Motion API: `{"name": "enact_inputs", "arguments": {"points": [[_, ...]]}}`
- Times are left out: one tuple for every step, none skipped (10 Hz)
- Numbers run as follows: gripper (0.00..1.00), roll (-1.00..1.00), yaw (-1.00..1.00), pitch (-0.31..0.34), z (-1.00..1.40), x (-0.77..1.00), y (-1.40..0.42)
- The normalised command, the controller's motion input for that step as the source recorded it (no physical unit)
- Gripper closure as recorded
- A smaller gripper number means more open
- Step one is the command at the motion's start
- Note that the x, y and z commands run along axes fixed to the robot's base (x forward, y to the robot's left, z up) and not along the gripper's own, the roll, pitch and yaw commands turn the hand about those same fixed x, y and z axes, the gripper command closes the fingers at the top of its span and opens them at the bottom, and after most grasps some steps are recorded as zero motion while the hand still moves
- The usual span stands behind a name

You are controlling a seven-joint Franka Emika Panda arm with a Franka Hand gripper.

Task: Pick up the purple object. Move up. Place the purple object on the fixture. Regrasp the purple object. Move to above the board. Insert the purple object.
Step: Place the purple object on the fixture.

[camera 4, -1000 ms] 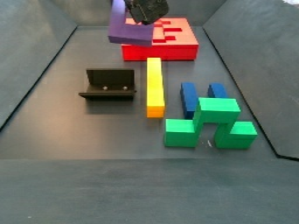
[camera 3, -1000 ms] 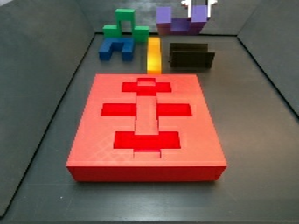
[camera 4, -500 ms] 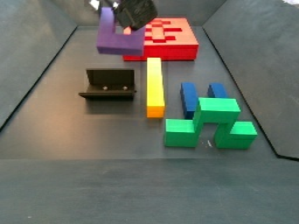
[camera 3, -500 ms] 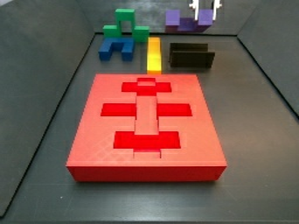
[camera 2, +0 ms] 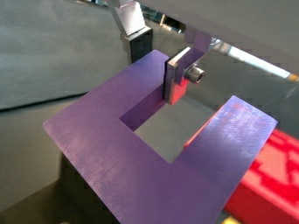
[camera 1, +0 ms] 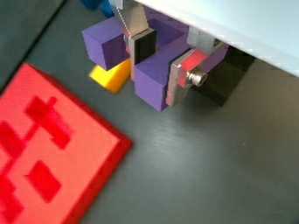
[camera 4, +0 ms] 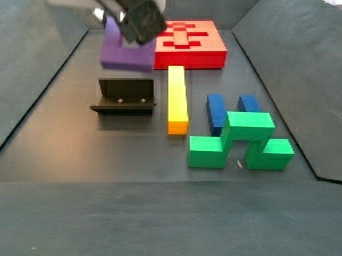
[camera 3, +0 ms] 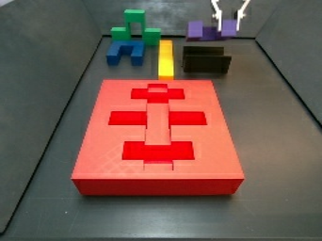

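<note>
Tool (camera 1: 162,59) clenched on one prong of the purple object (camera 4: 124,47), carried in the air above the fixture (camera 4: 124,97); I'd square the block over the notched top, descend slowly, release only once seated.

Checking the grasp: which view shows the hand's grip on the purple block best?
A wrist view: the hand has its silver fingers clamped on one prong of the purple block above the black fixture. The second wrist view shows it close up, block filling the frame. In both side views the grip is small or blurred.
</note>
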Motion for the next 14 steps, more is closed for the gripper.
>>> {"name": "enact_inputs", "arguments": {"points": [[1.00,-0.01,0.00,-0.086,-0.45,0.25,0.21],[1.00,-0.24,0.00,0.000,-0.22,0.18,0.39],[1.00,-0.57,0.00,0.000,-0.11,0.27,0.46],[1.00,-1.00,0.00,0.000,-0.05,0.37,0.51],[1.00,-1.00,0.00,-0.006,-0.05,0.31,0.48],[1.00,-0.69,0.00,-0.026,-0.09,0.15,0.24],[1.00,-0.18,0.00,0.000,-0.17,0.05,0.00],[1.00,-0.06,0.00,0.000,-0.27,0.09,0.00],[1.00,0.00,0.00,0.006,-0.23,0.13,0.00],[1.00,0.00,-0.05,0.023,-0.20,0.06,0.00],[1.00,0.00,-0.09,0.020,-0.07,0.00,0.04],[1.00,0.03,-0.09,0.000,-0.20,-0.03,0.00],[1.00,0.00,-0.07,0.000,-0.14,0.00,0.00],[1.00,0.00,-0.06,-0.023,-0.19,0.00,0.00]]}}
